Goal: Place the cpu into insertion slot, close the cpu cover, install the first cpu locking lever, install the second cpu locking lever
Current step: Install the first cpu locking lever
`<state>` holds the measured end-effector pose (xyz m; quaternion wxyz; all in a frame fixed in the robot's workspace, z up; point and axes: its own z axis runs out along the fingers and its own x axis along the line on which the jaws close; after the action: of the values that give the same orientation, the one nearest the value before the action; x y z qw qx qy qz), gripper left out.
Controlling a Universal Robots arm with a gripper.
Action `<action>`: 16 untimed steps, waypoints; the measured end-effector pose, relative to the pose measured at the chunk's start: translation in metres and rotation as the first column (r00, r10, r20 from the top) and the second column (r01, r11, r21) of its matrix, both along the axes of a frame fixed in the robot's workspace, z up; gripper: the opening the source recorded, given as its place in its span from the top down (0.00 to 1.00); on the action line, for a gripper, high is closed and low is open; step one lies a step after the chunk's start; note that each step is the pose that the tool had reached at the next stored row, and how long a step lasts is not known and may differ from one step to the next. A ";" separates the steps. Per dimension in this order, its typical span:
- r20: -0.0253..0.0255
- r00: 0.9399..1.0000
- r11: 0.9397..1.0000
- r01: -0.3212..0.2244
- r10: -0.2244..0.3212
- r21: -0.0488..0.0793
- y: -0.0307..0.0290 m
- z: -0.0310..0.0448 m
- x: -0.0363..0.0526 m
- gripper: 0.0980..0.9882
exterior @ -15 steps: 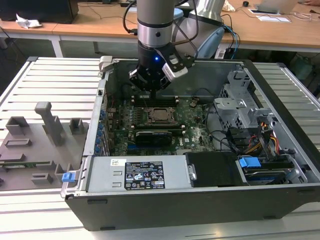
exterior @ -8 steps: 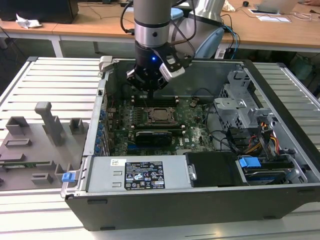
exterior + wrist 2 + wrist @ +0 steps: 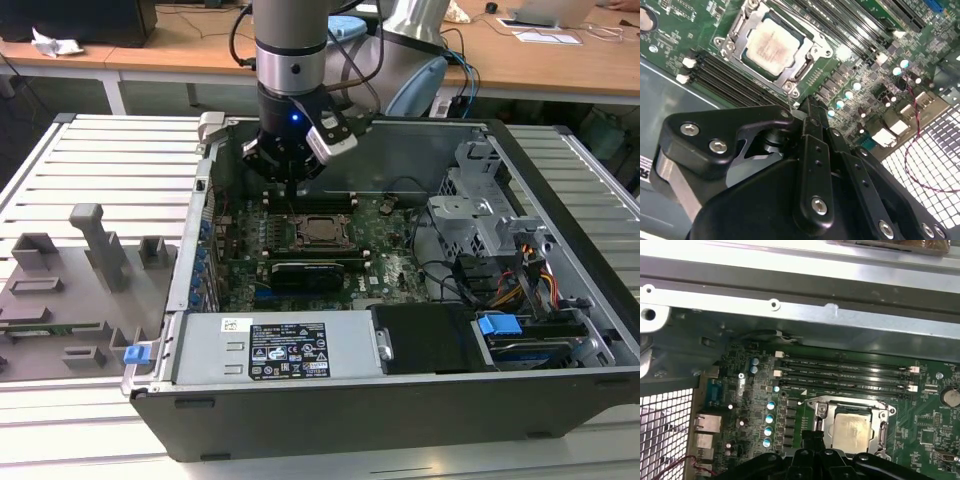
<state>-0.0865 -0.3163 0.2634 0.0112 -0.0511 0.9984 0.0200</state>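
Hovering by the cover [image 3: 738,31], claw [image 3: 807,103] pinched shut and empty; a skewed push could scrape the cpu [image 3: 772,46].

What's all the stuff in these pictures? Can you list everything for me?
computer case: one, dark grey, lying open on the table
table: one, pale grey slats, under the case
circuit board: one, green, inside the case
cpu: one, silvery-beige, in the middle of the board
cpu cover: one, silver, lying flat around the cpu
memory slots: several, black, beside the cpu
power box: one, grey, at the case's near edge
drive cage: one, silver, at the exterior view's right
holder tray: one, grey, on the table at the exterior view's left
robot arm: one, silver and black, above the board
gripper: one, black, close beside the cpu cover
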 end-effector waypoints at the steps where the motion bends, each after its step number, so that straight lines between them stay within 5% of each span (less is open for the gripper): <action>1: 0.000 1.000 1.000 0.000 0.000 0.000 0.0000 -0.0001 -0.0009 0.99; 16: 0.000 1.000 1.000 0.000 0.000 0.000 0.0046 -0.0020 -0.0184 0.99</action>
<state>-0.1049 -0.3117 0.2613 0.0113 -0.0510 0.9984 0.0201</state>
